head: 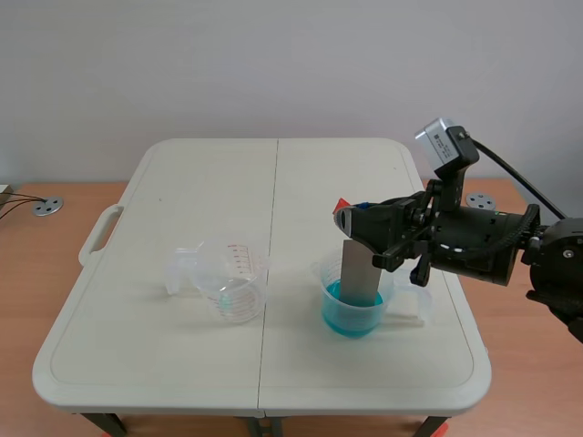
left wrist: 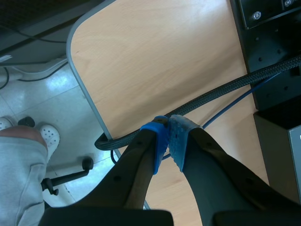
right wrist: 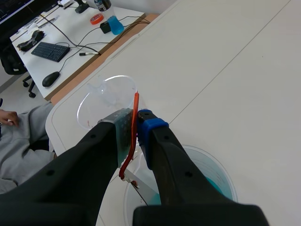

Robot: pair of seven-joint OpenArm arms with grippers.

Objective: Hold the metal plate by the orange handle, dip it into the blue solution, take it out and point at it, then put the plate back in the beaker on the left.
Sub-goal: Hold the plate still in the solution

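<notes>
The grey metal plate (head: 361, 271) stands upright with its lower end in the blue solution (head: 350, 309) of the right beaker (head: 357, 298). My right gripper (head: 348, 217) is shut on the plate's orange handle (right wrist: 131, 136), seen edge-on between the fingers in the right wrist view. Beneath the gripper the plate (right wrist: 141, 185) drops into the beaker of blue liquid (right wrist: 214, 181). The empty clear beaker (head: 231, 278) with red markings sits at the table's left. My left gripper (left wrist: 168, 141) is off the table, shut on nothing, over a wooden desk (left wrist: 155, 61).
The white folding table (head: 264, 182) has a carry handle (head: 98, 233) on its left edge. In the right wrist view a desk with a keyboard (right wrist: 51, 51), mouse and cables lies beyond the table. A person's leg (left wrist: 21, 174) and shoes show in the left wrist view.
</notes>
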